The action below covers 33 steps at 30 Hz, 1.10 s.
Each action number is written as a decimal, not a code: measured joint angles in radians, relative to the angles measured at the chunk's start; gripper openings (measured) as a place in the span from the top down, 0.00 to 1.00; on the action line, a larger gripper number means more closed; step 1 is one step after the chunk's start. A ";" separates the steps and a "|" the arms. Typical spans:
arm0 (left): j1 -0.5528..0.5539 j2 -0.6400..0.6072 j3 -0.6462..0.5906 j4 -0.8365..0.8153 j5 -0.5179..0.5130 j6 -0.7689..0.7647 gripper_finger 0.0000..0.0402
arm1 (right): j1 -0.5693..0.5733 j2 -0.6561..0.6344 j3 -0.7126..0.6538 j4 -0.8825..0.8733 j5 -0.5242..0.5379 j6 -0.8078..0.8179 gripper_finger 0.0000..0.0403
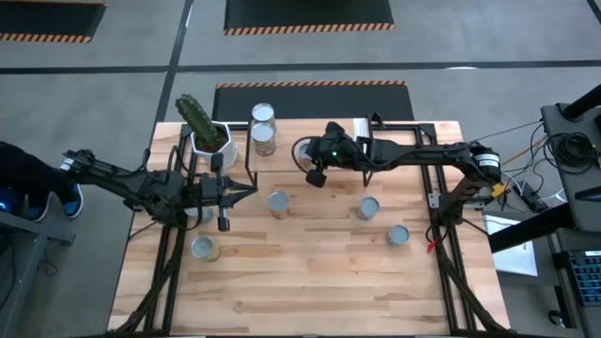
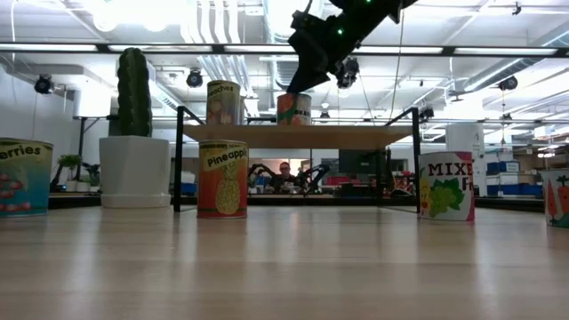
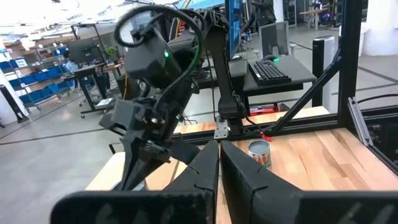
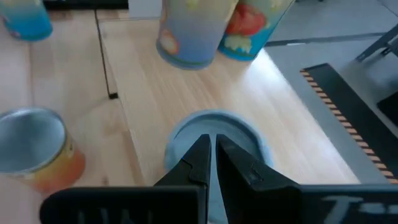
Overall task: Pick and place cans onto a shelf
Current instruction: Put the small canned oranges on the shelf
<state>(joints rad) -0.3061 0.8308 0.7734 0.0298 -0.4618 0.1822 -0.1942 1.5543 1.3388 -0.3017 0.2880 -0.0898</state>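
Right gripper [image 4: 211, 149] hangs directly above a can [image 4: 214, 134] standing upright on the shelf [image 2: 298, 135], its long axis vertical; the two fingers are pressed together, grasping nothing. A second can [image 2: 223, 102] stands farther along the same board. Left gripper [image 1: 223, 222], fingers likewise together and empty, waits off the shelf beside the cactus pot [image 1: 210, 141], nearer the cans on the table.
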 joint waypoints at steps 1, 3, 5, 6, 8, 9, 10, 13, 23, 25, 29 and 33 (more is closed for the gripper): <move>0.000 0.000 0.000 0.000 0.000 0.000 1.00 | -0.003 0.000 -0.005 0.000 0.000 0.000 0.97; 0.000 0.000 0.000 0.000 0.000 0.000 1.00 | -0.013 0.000 -0.017 0.003 -0.001 0.008 0.97; 0.000 0.000 0.000 0.000 0.000 0.000 1.00 | -0.024 0.000 -0.020 -0.005 0.000 0.012 0.97; 0.000 0.000 0.000 0.000 0.000 0.000 1.00 | -0.029 -0.001 -0.020 -0.018 0.002 0.013 0.97; 0.000 0.000 0.000 0.000 0.000 0.000 1.00 | -0.033 -0.003 -0.020 -0.052 0.004 0.013 0.97; 0.000 0.000 0.000 0.000 0.000 0.000 1.00 | -0.036 -0.007 -0.019 -0.075 0.005 0.013 0.97; 0.000 0.000 0.000 0.000 0.000 0.000 1.00 | -0.037 -0.012 -0.018 -0.098 0.006 0.013 0.97; 0.000 0.000 0.000 0.000 0.000 0.000 1.00 | -0.042 -0.033 -0.017 -0.199 0.008 0.023 0.97; 0.000 0.000 0.000 0.000 0.000 0.000 1.00 | -0.043 -0.118 -0.017 -0.325 -0.007 0.041 0.97; 0.000 0.000 0.000 0.000 0.000 0.000 1.00 | -0.042 -0.131 -0.017 -0.300 -0.007 0.053 0.97; 0.000 0.000 0.000 0.000 0.000 0.000 1.00 | -0.042 -0.138 -0.018 -0.236 -0.012 0.050 0.97; 0.000 0.000 0.000 0.000 0.000 0.000 1.00 | -0.042 -0.105 -0.020 -0.233 -0.038 0.050 0.97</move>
<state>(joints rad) -0.3061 0.8310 0.7734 0.0299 -0.4618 0.1825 -0.2363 1.4489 1.3185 -0.5344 0.2504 -0.0398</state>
